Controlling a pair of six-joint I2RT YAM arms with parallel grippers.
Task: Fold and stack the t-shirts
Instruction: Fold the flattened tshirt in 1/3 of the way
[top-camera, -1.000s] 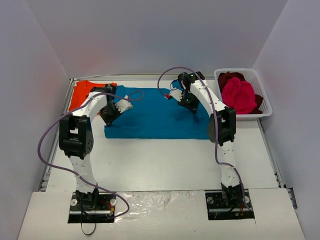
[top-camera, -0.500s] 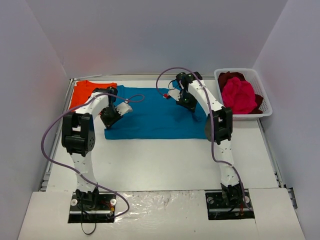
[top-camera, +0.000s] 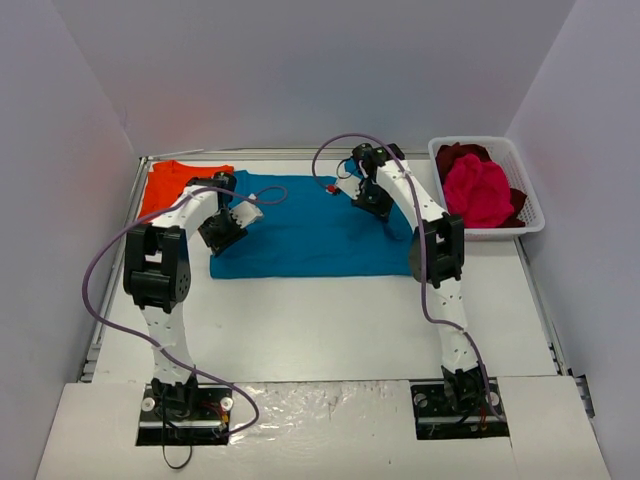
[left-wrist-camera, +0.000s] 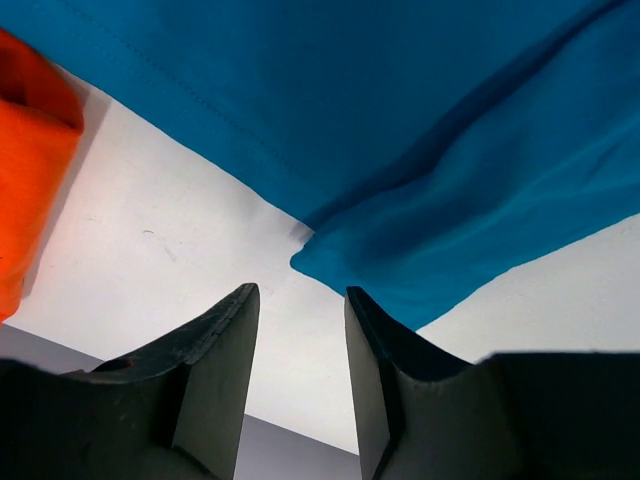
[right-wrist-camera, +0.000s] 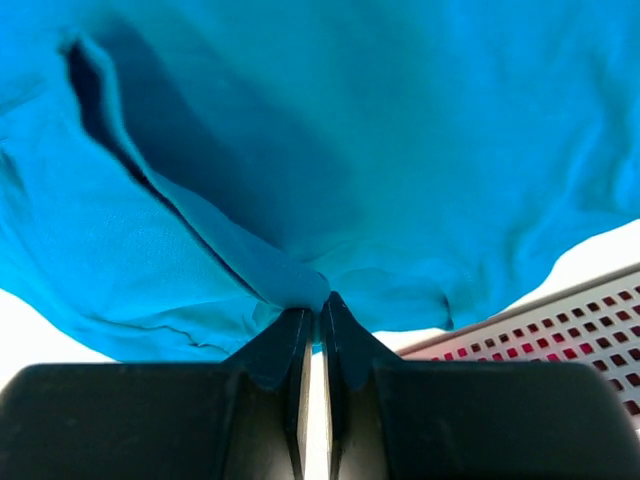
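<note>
A teal-blue t-shirt (top-camera: 310, 235) lies spread on the table. My left gripper (top-camera: 221, 232) is open and empty over its left edge; in the left wrist view (left-wrist-camera: 300, 295) a folded corner of the teal cloth (left-wrist-camera: 420, 150) lies just past the fingertips. My right gripper (top-camera: 372, 200) is shut on a raised fold of the teal shirt (right-wrist-camera: 400, 130) near its far right part, and the pinch shows at the tips (right-wrist-camera: 322, 305). An orange t-shirt (top-camera: 165, 185) lies at the back left. A magenta-pink t-shirt (top-camera: 478, 190) and a dark red one (top-camera: 458, 155) sit in the basket.
The white slotted basket (top-camera: 532, 215) stands at the back right, and its wall shows in the right wrist view (right-wrist-camera: 570, 330). The orange cloth (left-wrist-camera: 25, 150) is close to the left of the left gripper. Grey walls close in the table on three sides.
My right gripper has moved a little back and left with the teal fold in it. My left gripper has opened and come down a little over the shirt's left edge.
</note>
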